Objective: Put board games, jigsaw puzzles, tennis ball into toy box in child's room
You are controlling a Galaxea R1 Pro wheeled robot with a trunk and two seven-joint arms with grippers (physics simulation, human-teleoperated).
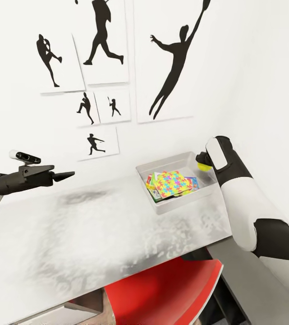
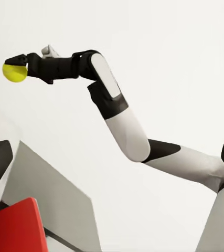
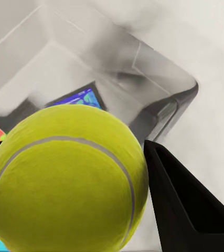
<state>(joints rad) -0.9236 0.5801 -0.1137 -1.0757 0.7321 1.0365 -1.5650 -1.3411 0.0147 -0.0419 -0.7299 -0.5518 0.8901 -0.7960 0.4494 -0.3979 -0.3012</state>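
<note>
R end effector point(image 1: 201, 161) holds tennis ball point(image 1: 203, 166) over toy box point(image 1: 162, 208).

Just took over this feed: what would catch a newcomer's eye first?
The yellow-green tennis ball, clamped in the right gripper above the grey toy box on the pale table. Inside the box lies a multicoloured jigsaw puzzle. The left gripper hovers empty.
</note>
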